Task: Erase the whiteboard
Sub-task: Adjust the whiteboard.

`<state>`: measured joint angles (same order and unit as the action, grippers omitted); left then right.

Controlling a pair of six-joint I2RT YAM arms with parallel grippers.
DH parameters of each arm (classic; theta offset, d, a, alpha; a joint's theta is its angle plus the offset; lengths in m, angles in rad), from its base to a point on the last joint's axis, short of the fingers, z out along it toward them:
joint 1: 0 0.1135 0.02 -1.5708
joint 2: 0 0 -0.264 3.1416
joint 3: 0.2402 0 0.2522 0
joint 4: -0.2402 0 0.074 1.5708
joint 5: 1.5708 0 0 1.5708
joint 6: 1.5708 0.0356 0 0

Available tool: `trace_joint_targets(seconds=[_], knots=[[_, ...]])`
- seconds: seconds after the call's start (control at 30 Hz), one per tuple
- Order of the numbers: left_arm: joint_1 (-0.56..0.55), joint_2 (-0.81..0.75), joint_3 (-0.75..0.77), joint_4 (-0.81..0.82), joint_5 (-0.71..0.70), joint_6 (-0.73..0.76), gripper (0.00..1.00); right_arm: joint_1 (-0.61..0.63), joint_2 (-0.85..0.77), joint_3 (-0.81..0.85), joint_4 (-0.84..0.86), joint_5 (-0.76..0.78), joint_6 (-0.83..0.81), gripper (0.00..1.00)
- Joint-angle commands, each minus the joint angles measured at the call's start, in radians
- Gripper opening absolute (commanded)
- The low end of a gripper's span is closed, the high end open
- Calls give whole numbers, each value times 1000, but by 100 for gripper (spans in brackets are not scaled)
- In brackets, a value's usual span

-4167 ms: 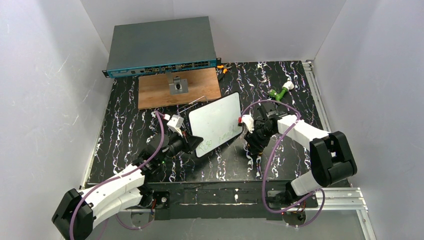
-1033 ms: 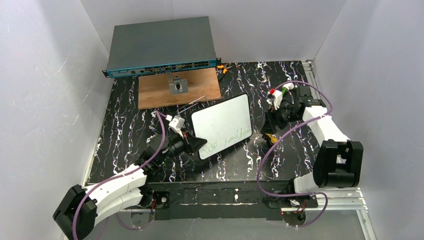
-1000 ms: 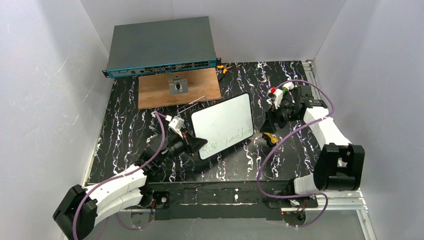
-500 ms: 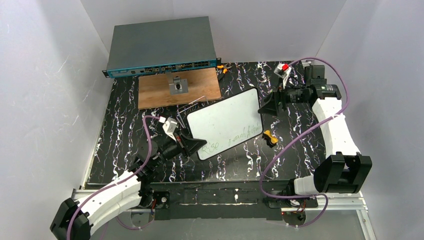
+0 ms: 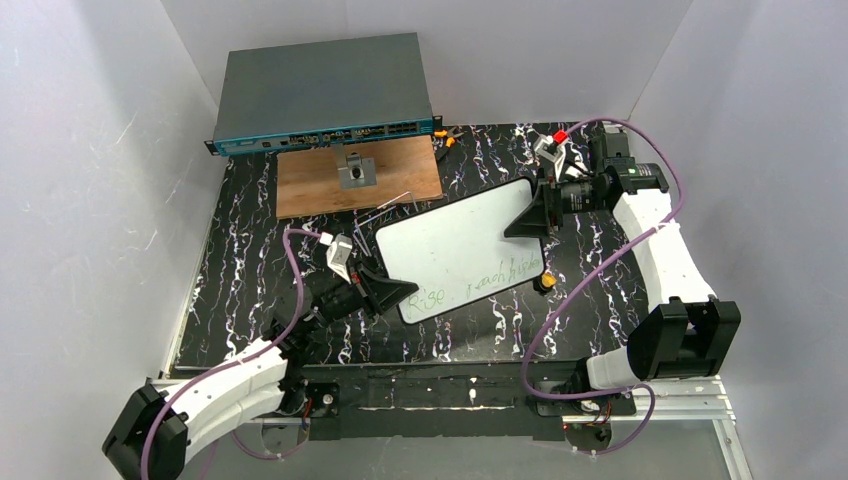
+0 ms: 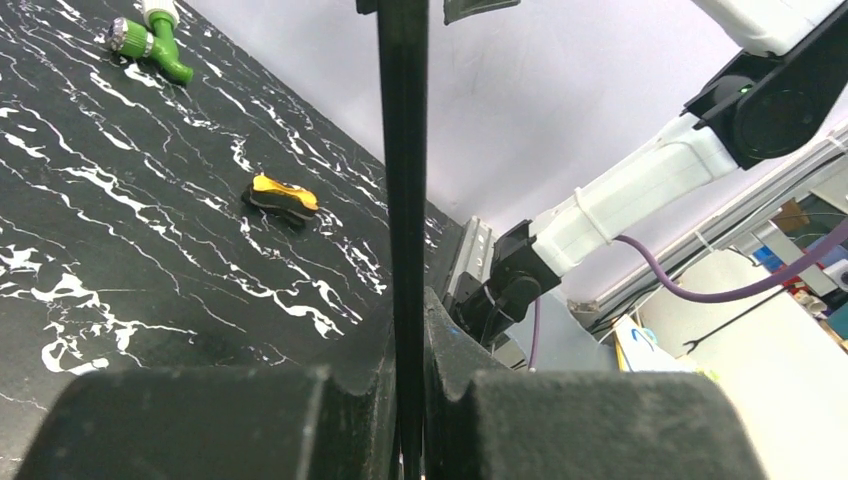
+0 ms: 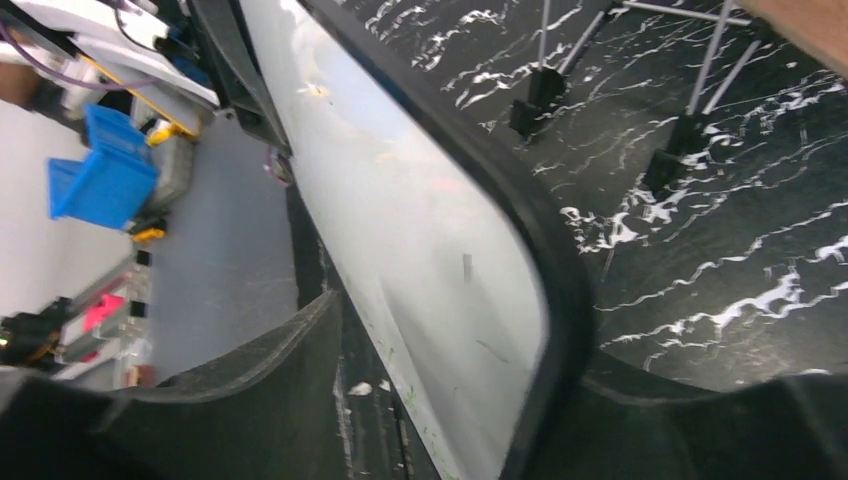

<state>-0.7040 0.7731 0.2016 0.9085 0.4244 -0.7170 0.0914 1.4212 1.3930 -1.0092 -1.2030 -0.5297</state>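
Whiteboard, green writing unwiped, is held off the surface just right of the wooden panel. Stiff, light, slick-faced, I judge; grip the rim. Left pincer is clamped on its near corner. Right pincer gapes astride the far corner. Blue bin: contents unclear.

You have the whiteboard in the middle of the table, with the left gripper at its near left corner and the right gripper at its far right corner. A small eraser lies just right of its near edge. Behind it to the left lies a panel with a bracket on it, and a network switch sits behind that.
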Motion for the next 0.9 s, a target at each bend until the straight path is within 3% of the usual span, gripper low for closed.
trace_joint_targets(seconds=[0.0, 0.1, 0.37, 0.43, 0.5, 0.73, 0.87], knots=[[30, -29, -16, 227, -2, -41, 0, 2, -5, 15, -65, -105, -1, 55], [45, -20, -20, 250, 8, -60, 0, 8, 2, 22, -98, -125, -10, 42], [69, 8, -32, 329, 13, -104, 0, 80, -2, 27, -128, -134, -20, 29], [74, 9, -40, 341, 9, -113, 0, 80, -1, 32, -148, -153, -38, 21], [80, 15, -50, 356, 3, -122, 0, 81, 1, 35, -165, -168, -50, 1], [92, 17, -43, 214, -62, -105, 5, 40, -21, 32, -65, -100, 55, 1], [92, 27, -57, 233, -73, -103, 0, 12, -25, 8, -68, -130, 50, 1]])
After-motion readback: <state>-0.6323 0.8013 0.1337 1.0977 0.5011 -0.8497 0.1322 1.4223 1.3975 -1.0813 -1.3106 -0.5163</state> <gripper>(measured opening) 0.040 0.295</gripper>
